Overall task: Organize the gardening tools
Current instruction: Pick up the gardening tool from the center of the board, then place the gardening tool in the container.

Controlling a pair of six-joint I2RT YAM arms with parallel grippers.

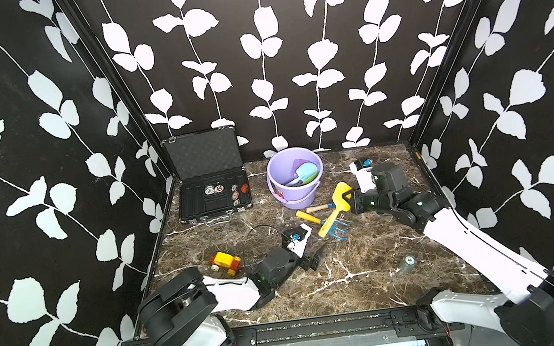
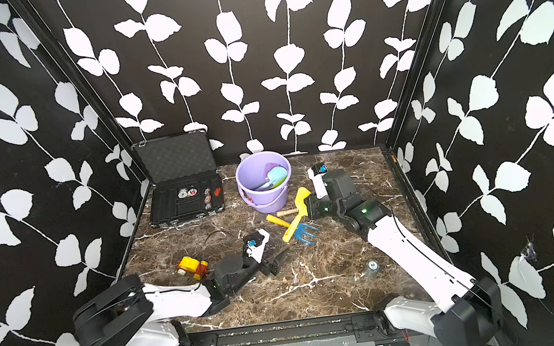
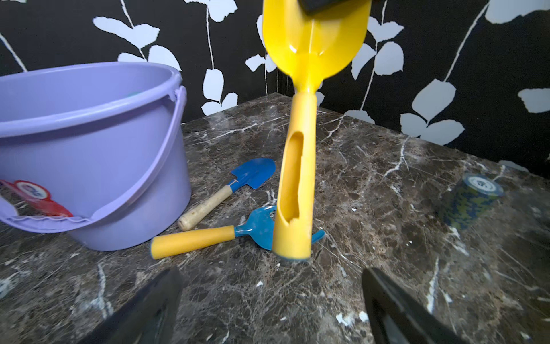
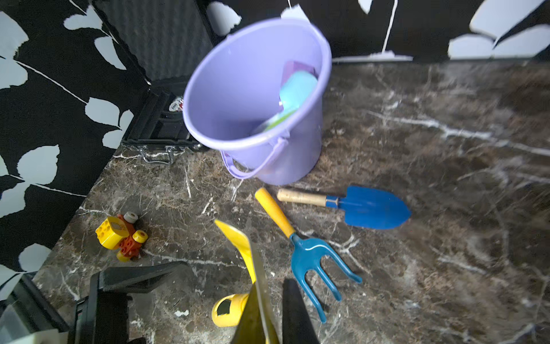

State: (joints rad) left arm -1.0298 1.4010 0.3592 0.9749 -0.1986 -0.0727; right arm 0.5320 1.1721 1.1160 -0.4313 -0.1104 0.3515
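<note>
Standing open at the upper left of the table [image 1: 355,280], a black case [image 1: 204,154] is showing a few chips [image 1: 214,189] in its tray. Below it in both top views, a toy vehicle [image 1: 227,262] is lying just left of the left arm's wrist. The left gripper [image 1: 319,254] is hovering low near the middle of the table, jaws spread wide and holding nothing. Its wrist view is showing both fingers [image 3: 154,303] far apart over bare marble.

Right of the case, the bucket [image 1: 293,197] is standing upright at the back. A light blue scoop [image 1: 306,170], a purple tool [image 1: 298,163] and a lime tool [image 1: 311,178] are leaning inside it. Just in front of the bucket, the spade [image 4: 357,207] is lying flat, its wooden handle end near the bucket's base. The rake [image 1: 337,227] is lying beside it, the end of its yellow handle close to the end of the spade's.

The yellow scoop [image 1: 340,196] is hanging tilted in the air, blade up, with its handle end well above the table. The right gripper [image 1: 351,197] is clamping narrowly on the yellow scoop's blade. At the lower right of the table, a chip stack [image 1: 407,262] is standing alone.
</note>
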